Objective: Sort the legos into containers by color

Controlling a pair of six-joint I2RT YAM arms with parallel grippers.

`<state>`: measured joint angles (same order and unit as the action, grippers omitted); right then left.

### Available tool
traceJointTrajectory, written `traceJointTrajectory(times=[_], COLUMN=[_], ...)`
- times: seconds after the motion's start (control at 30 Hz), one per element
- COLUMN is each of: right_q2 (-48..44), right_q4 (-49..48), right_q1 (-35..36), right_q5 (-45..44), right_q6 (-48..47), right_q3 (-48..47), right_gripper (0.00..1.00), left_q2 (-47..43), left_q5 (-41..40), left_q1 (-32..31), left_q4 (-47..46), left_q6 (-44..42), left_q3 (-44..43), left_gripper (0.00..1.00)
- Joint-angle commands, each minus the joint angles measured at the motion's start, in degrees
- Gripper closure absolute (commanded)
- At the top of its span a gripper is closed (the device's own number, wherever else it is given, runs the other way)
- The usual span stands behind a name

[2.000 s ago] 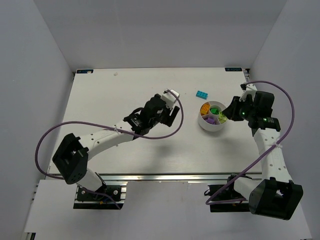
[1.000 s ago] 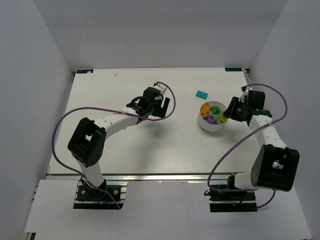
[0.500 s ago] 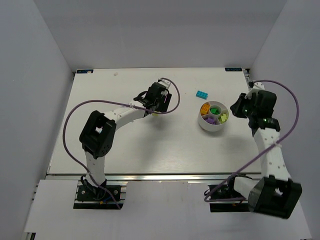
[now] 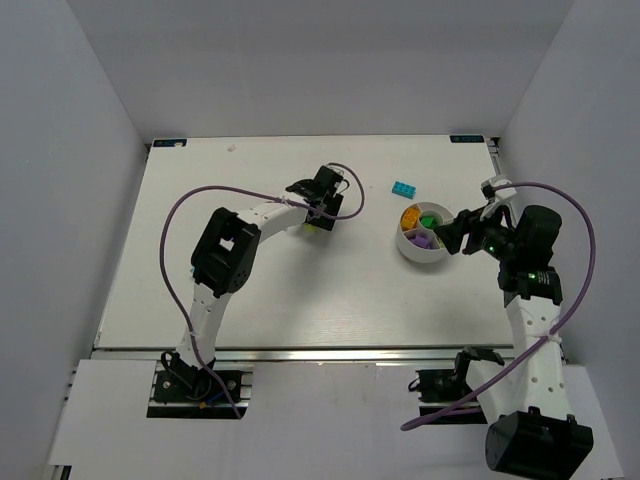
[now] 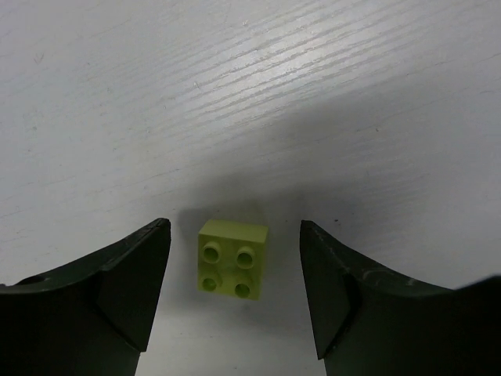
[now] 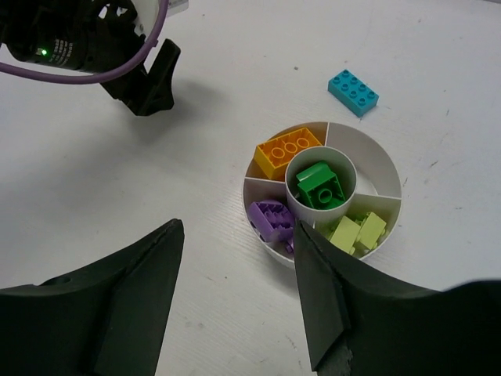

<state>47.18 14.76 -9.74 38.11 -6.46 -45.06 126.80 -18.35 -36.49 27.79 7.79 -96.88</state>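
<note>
- The left gripper (image 5: 235,229) hung low over the table (image 5: 329,86), jaws apart, 1 finger on each side of a lime-yellow brick (image 5: 232,269). Nothing was gripped yet!
- That brick lay flat, 4 studs up, roughly centred in the gap but turned a touch askew to the fingers.
- To do this pick well, I judged: square the wrist to the brick's sides, sink until the pads cover its walls, then close gently so it does not twist or squirt out.
- The right gripper (image 6: 237,235) hovered just beside the white bowl (image 6: 366,157), jaws wide, holding nothing.
- In the bowl sat an orange brick (image 6: 290,153), a green brick (image 6: 318,186) in the centre cup, purple bricks (image 6: 270,219), and lime-yellow pieces (image 6: 356,233) in the wedge next to the purple.
- That lime wedge looked like this brick's home.
- 1 wedge was bare, and a cyan brick (image 6: 353,92) lay on the table near the bowl, likely bound for it.
- Watch-out: the right arm crowded the bowl, so the drop called for a clear approach.
</note>
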Motion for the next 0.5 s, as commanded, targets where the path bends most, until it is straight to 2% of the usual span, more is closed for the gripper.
traceJointTrajectory(times=[0.0,0.1,0.27,0.33,0.4,0.43,0.47], right_q2=[-0.3,-0.3,-0.3,-0.4,-0.3,-0.2,0.2], right_q4=[-2.0,-2.1,-2.9,-2.8,-2.6,-2.4,-2.1], right_q1=[-0.6,-0.9,-1.3,-1.3,-1.5,-1.4,-1.4], right_q5=[1.7,1.3,1.2,1.2,1.3,1.6,3.0], right_q6=[-0.2,0.2,1.2,1.2,1.1,1.0,0.8], right_q3=[0.3,0.5,1.1,1.1,1.2,1.2,1.2], right_gripper=[0.37,0.37,0.38,0.38,0.38,0.37,0.31], left_q2=[-0.9,-1.0,-0.5,-0.8,-1.6,-3.6,-5.1], left_q5=[-1.2,0.3,3.5,5.1,6.1,7.7,9.5], left_q1=[0.3,0.8,0.8,1.3,1.3,1.3,1.3], left_q4=[3.4,3.8,5.3,5.9,5.3,4.1,2.7], left_q6=[0.9,1.2,1.8,2.0,1.9,1.7,1.0], left_q3=[-2.3,-1.9,-2.3,-2.3,-1.0,-0.2,1.0], left_gripper=[0.24,0.31,0.56,0.58,0.69,0.73,0.76])
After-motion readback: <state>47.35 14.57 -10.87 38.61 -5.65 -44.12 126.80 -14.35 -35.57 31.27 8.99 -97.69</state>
